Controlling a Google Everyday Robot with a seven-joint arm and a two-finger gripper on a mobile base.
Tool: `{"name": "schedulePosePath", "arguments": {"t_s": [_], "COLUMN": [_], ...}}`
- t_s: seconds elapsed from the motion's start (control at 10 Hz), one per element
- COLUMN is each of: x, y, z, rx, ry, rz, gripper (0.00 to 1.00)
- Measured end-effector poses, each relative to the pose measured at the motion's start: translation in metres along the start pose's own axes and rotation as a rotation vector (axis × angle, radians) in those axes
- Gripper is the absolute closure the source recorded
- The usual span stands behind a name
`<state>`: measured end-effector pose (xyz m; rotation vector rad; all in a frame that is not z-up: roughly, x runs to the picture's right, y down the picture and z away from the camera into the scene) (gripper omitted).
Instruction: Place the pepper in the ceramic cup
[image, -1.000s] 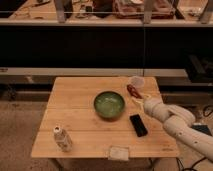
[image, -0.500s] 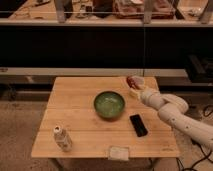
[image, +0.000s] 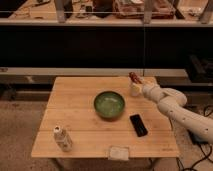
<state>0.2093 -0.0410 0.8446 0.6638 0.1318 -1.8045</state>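
The pepper (image: 133, 77), dark red and elongated, sits at the tip of my gripper (image: 136, 83), which is shut on it. The arm reaches in from the right over the table's far right part. Directly under the pepper stands the ceramic cup (image: 134, 91), small and off-white, near the table's back right corner. The pepper hangs just above the cup's rim, and the gripper partly hides the cup's right side.
A wide green bowl (image: 109, 104) sits mid-table, left of the cup. A black phone (image: 138, 124) lies in front of the arm. A small white labelled bottle (image: 62, 138) and a flat white packet (image: 119, 152) lie near the wooden table's (image: 75, 100) front edge. Dark shelving stands behind.
The gripper with the pepper has moved left and toward the table's far edge, from beside the phone to above the cup.
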Motion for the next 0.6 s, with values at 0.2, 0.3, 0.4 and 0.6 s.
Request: {"name": "schedulePosePath", "arguments": {"t_s": [0.2, 0.3, 0.4, 0.6], "x": [0.0004, -0.0005, -0.0001, 0.002], "y": [0.0084, 0.0112, 0.0133, 0.0157], "z": [-0.0047, -0.0074, -0.0095, -0.0112], "rx": [-0.012, -0.016, -0.018, -0.021], "ry": [0.0, 0.0, 0.002, 0.007], "rz": [0.002, 0.004, 0.005, 0.001], "gripper": [0.75, 0.69, 0.58, 0.4]}}
